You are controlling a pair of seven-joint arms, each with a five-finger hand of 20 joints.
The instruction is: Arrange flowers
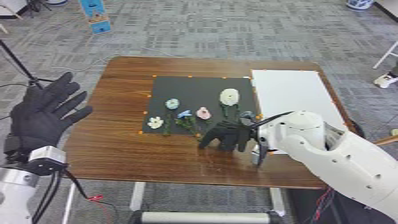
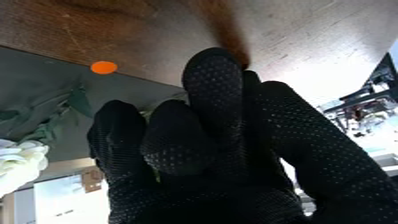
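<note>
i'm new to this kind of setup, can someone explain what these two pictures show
This is a robot with two white arms. One picture looks down from its head; the other is a close-up from its right wrist. On the brown table are a dark mat and a white sheet. The mat holds a large white flower, a small white flower, a pink flower, a blue flower and a pale blue flower. The black-gloved left hand is open, left of the table. The right hand is at the mat's near edge; whether it holds anything, I can't tell.
</note>
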